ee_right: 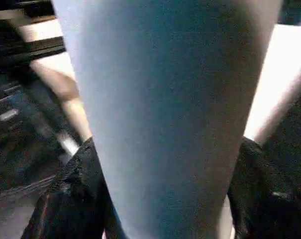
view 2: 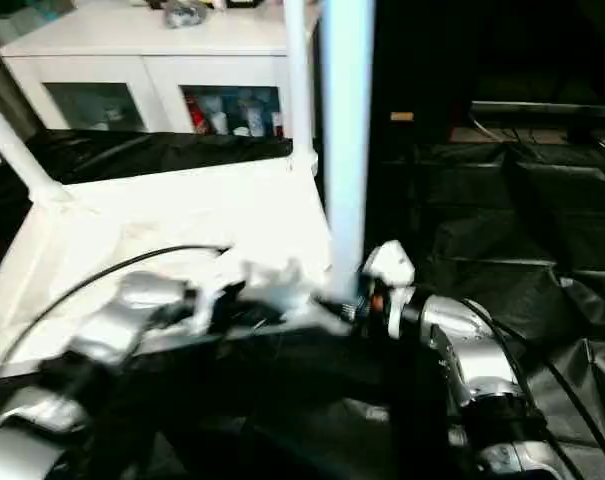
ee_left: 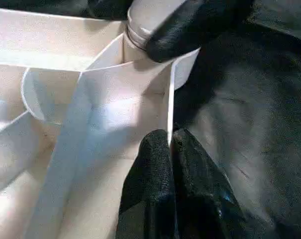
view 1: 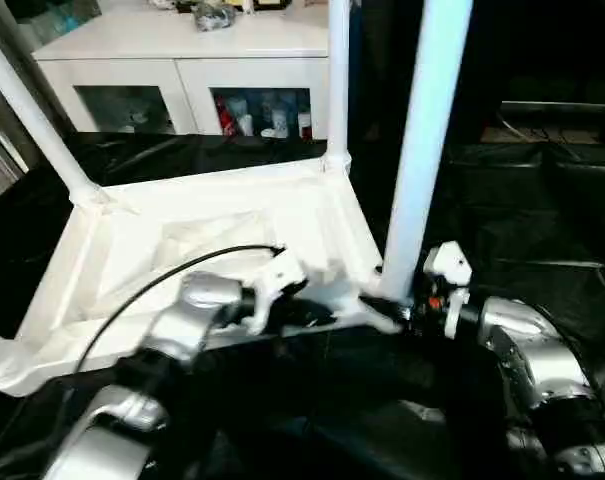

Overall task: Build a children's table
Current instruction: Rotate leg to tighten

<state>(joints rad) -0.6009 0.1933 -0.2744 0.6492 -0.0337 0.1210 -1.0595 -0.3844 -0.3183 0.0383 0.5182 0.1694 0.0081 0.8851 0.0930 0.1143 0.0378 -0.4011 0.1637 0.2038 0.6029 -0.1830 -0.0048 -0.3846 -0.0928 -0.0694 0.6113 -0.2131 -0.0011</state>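
Note:
The children's table lies upside down, its white ribbed top [view 1: 132,250] on black sheeting. Four tube legs stand up from its corner sockets: the back left leg [view 1: 32,120], the back right leg [view 1: 337,80], the near left leg and the near right leg [view 1: 422,150]. My left gripper [ee_left: 170,142] is shut on the thin rim wall [ee_left: 171,99] next to the near right corner. My right gripper [ee_right: 165,144] holds the base of the near right leg [ee_right: 165,89], one black finger [ee_right: 70,199] pressed on each side of the tube. From the left wrist, one of those fingers [ee_left: 190,25] lies against the leg's foot at the socket.
A white cabinet [view 1: 182,50] with glass doors stands behind the table, bottles inside. Black sheeting [view 1: 542,200] covers the ground to the right and in front. A black cable [view 1: 162,275] loops over my left forearm across the table top.

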